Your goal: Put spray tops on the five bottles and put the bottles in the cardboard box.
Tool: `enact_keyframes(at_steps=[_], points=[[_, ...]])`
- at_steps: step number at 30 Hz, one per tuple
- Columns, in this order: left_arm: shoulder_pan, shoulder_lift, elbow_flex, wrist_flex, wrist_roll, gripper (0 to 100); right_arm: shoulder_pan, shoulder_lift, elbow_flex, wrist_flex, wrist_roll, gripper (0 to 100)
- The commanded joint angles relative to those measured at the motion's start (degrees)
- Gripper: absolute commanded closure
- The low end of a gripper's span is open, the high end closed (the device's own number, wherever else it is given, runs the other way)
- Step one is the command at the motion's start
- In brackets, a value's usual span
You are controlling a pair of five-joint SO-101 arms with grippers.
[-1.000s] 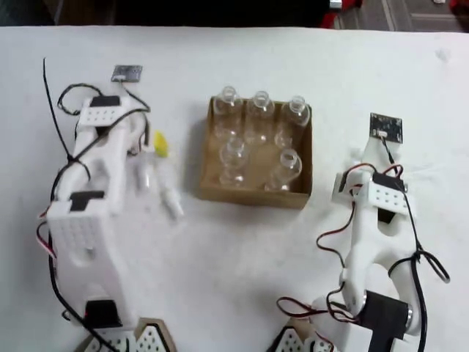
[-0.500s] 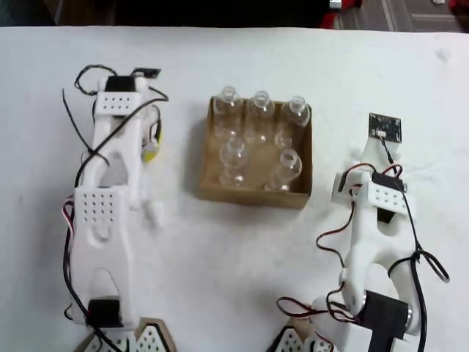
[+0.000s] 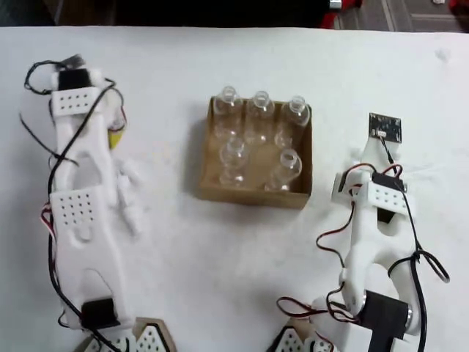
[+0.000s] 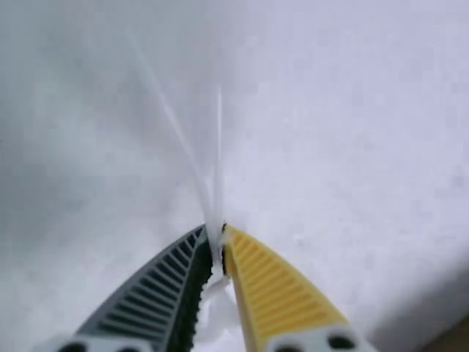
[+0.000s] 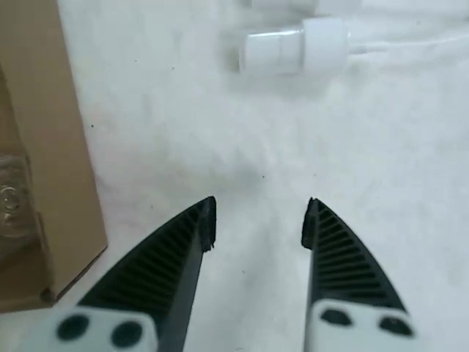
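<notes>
The left hand (image 4: 221, 238) is closed on a spray top (image 4: 215, 297): its grey and yellow fingers meet at their tips with the white piece pinched between them. Thin clear tubes (image 4: 218, 161) run out past the fingertips, and the white worktop (image 4: 352, 132) lies below and ahead of them.

From the high view, this hand is well apart from the cardboard box (image 3: 253, 196), which stands off to the side of its yellow finger. Two loose spray tops (image 3: 129, 178) lie on the worktop behind the hand. They are just beside the left forearm, on the side that faces the box.

The five bottles (image 3: 258, 110) stand upright inside the box, three in the far row and two in the near row. All are clear and their necks are bare.

The right hand (image 5: 260, 213) is wide, with its two dark fingers spread and nothing between them, and it hangs over bare worktop. The wall of the cardboard box stands just beside one of its fingers, and part of a clear bottle shows within the box. Ahead of the fingertips and well clear of them, a white spray top (image 5: 293, 48) lies on its side on the worktop. Its tube points away from the box.
</notes>
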Motion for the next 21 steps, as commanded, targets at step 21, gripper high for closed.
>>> enact_keyframes(at_steps=[21], points=[[2.7, -29.9, 16.1, 0.4, -15.5, 71, -2.2, -0.3, -0.2, -0.4, 1.2, 82.3]])
